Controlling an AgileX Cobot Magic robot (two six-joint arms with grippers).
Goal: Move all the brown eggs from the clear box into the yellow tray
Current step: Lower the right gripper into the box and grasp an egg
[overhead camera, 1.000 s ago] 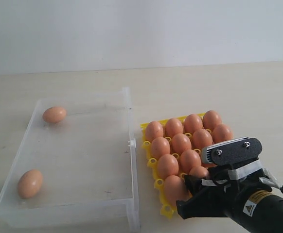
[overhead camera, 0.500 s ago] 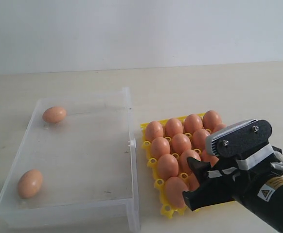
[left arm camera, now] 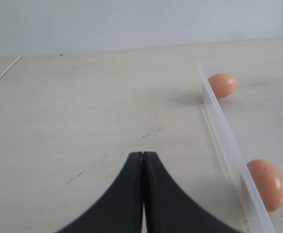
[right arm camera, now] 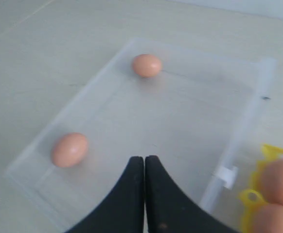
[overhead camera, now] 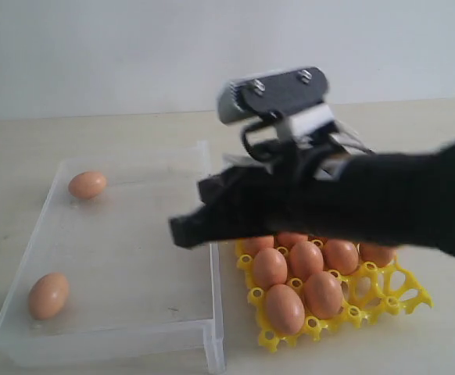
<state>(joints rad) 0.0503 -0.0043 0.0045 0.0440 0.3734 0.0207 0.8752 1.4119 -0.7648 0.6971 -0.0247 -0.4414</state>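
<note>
Two brown eggs lie in the clear box (overhead camera: 134, 258): one (overhead camera: 87, 184) by its far left corner, one (overhead camera: 48, 295) by its near left corner. The yellow tray (overhead camera: 403, 293) holds several more, such as the front egg (overhead camera: 284, 308); my right arm hides the back rows. My right gripper (overhead camera: 182, 230) hangs shut and empty over the box's right side, its tips (right arm camera: 144, 158) pointing between the two loose eggs (right arm camera: 147, 65) (right arm camera: 69, 149). Out of the exterior view, my left gripper (left arm camera: 143, 154) is shut over bare table outside the box wall (left arm camera: 219, 126), with both eggs (left arm camera: 222, 84) (left arm camera: 264, 183) beyond it.
The box's white latch tab (right arm camera: 225, 175) sits on the wall facing the tray (right arm camera: 274, 153). Some cups at the tray's front right (overhead camera: 392, 273) hold no egg. Pale wooden tabletop (overhead camera: 415, 141) surrounds both containers.
My right arm has lifted from the tray's front right and swung left across the tray to the box. The eggs in the front rows now show.
</note>
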